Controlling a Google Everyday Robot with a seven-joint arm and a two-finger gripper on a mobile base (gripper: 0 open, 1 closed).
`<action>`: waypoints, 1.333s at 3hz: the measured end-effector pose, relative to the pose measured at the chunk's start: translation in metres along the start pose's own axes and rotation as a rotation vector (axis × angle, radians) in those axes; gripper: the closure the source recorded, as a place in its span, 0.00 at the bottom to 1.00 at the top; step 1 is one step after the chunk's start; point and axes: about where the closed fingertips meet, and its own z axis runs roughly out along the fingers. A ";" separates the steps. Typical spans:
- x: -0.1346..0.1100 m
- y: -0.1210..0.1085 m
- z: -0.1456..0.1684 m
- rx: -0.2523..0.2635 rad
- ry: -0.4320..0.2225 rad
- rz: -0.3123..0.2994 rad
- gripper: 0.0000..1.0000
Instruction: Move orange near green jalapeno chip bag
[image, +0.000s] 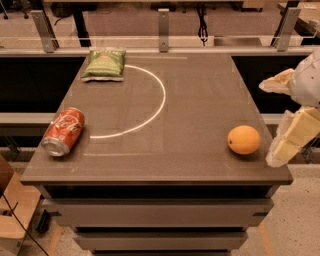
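Observation:
The orange (244, 139) sits on the dark table (200, 100) near its front right corner. The green jalapeno chip bag (104, 64) lies flat at the far left of the table, well away from the orange. My gripper (287, 142) hangs at the right edge of the view, just right of the orange and a little past the table's right edge, apart from the fruit. It holds nothing that I can see.
A red soda can (63, 131) lies on its side at the front left. A white arc line (155, 107) is painted on the tabletop. Rails and metal posts (163, 22) run behind the table. A cardboard box (10, 210) stands on the floor at lower left.

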 end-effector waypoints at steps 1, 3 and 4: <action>0.001 -0.004 0.020 -0.025 -0.108 -0.014 0.00; 0.005 -0.010 0.070 -0.073 -0.133 -0.031 0.00; 0.018 -0.015 0.088 -0.076 -0.111 -0.009 0.00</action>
